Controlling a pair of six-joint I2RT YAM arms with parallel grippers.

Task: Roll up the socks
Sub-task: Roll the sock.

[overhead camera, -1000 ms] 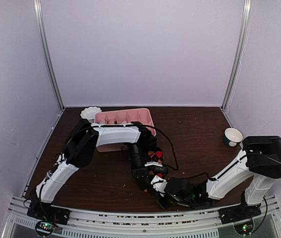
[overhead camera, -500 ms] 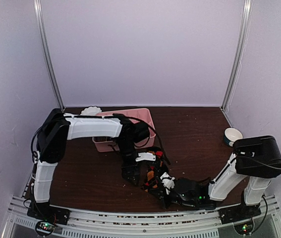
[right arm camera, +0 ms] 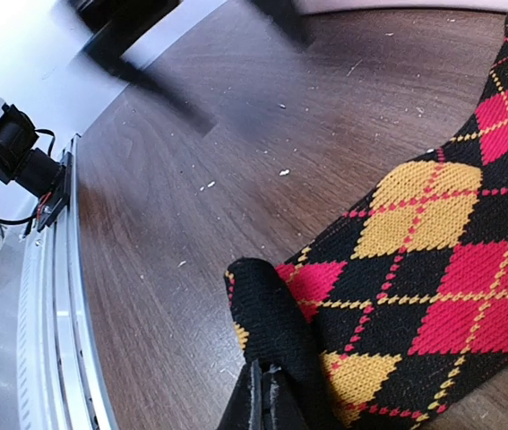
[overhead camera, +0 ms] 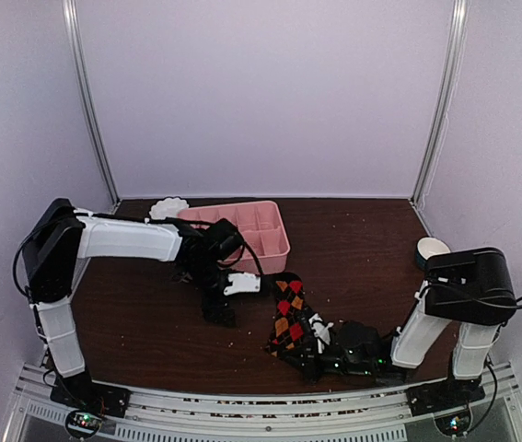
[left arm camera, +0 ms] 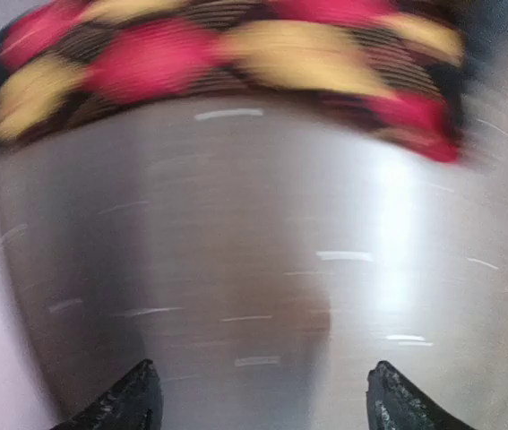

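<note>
Filling the lower middle of the top view is the brown table, with little pale crumbs on it. The left arm reaches in from the left side, and the right arm bends down low along the front edge. A pink tray with many small boxes sits near the back of the table. A black sock with red and yellow diamonds lies flat near the front middle, between the two arms. A frilly white dish sits just beside the tray's back left corner, and a small white bowl sits far off at the right edge. The left gripper hangs above bare wood, a little to the left of the sock and not touching it. Its wrist view is blurry, but its two fingers look spread wide apart with only table between them. The sock shows across the top of that view. The right gripper is squeezed tight on the sock's near end, and the cloth there is folded up over the fingertips.
</note>
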